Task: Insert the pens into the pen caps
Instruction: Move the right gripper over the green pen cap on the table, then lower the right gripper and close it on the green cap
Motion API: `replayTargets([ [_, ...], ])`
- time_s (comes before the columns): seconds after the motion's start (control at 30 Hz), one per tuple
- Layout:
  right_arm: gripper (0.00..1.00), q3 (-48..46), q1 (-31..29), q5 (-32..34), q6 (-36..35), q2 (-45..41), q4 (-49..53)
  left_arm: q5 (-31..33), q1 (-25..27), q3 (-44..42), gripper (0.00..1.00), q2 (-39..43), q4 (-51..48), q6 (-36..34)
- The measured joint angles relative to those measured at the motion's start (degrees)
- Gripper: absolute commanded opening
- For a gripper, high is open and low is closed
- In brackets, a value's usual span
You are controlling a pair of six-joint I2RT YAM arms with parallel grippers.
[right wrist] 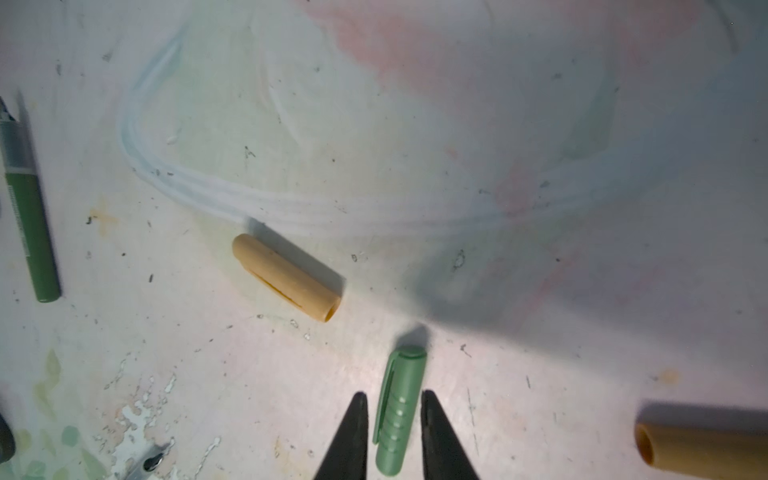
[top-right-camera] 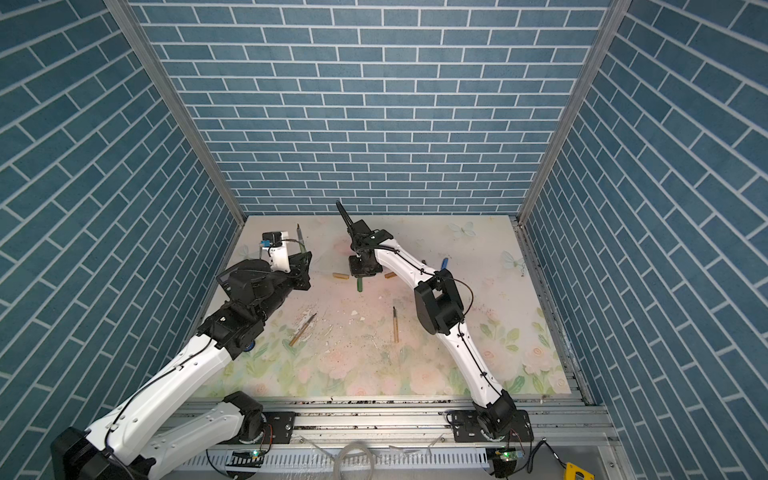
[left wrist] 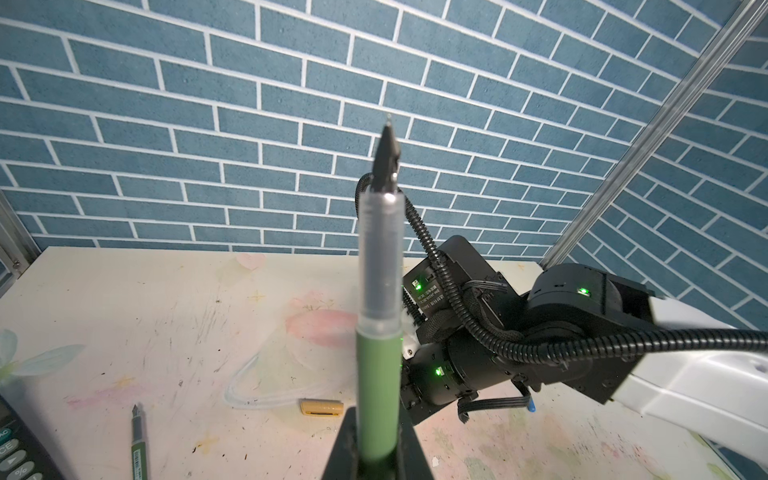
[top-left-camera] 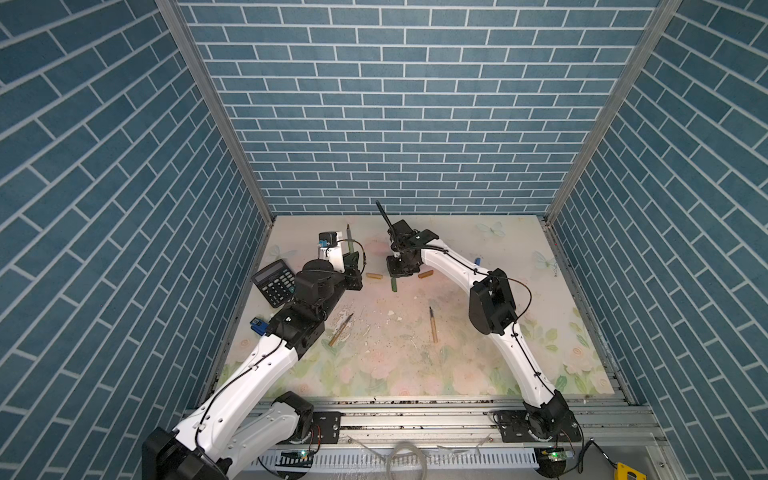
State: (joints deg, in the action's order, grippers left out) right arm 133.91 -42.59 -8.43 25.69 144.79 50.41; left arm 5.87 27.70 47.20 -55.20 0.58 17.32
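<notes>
My left gripper is shut on a green pen and holds it upright, dark tip up. My right gripper points down at the table, and its open jaws straddle a light green pen cap lying flat, with a thin gap on at least one side. A tan cap lies left of it and an orange-brown cap right of it. Two tan pens lie nearer the front.
A dark green pen lies on the mat near the left gripper. A black calculator sits at the left edge beside the left arm. Something blue shows behind the right arm. Brick-pattern walls enclose three sides.
</notes>
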Motion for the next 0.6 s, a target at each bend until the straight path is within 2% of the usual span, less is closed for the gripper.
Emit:
replayTargets([
  [0.6,0.19,0.6,-0.1,-0.1,0.1,2.5,1.9,-1.0,0.0,0.0,0.0,-0.1,0.2,0.0],
])
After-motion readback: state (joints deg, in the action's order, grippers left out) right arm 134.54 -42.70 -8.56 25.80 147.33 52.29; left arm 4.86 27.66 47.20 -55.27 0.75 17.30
